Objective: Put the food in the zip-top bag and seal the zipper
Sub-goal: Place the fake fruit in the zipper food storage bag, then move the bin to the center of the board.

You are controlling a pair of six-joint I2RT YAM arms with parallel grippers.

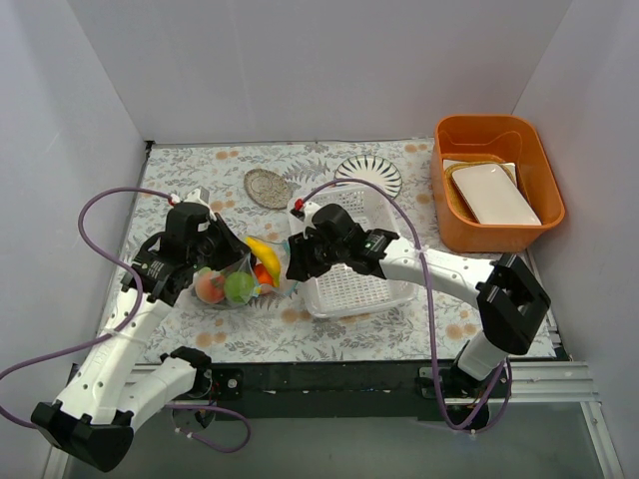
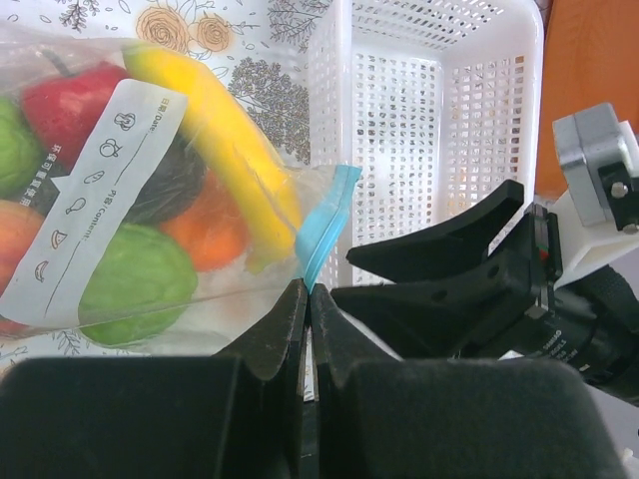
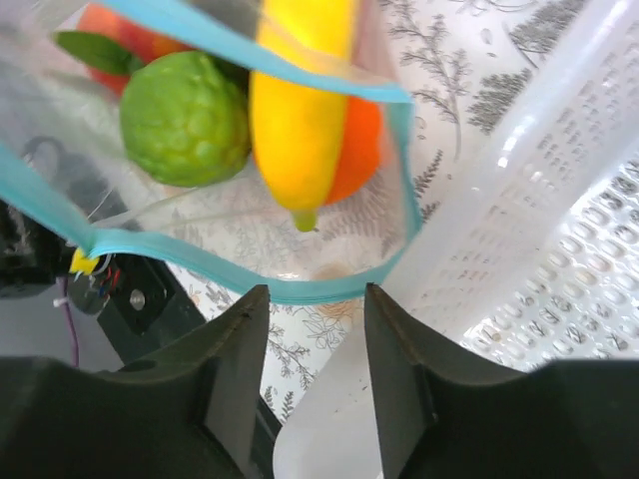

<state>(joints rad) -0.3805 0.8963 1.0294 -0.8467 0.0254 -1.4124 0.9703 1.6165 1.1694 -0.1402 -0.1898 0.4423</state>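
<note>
The clear zip-top bag lies between the two arms, holding the food: a yellow banana, green balls, an orange, a red fruit and a dark fruit. My left gripper is shut on the bag's blue-green zipper strip at one end. My right gripper is open just in front of the bag's gaping mouth; the zipper curves just beyond its fingertips. The banana, a green ball and the orange show inside.
A white perforated basket stands right beside the bag, under my right arm. An orange tub with white dishes is at the back right. A striped plate and a small grey dish lie at the back.
</note>
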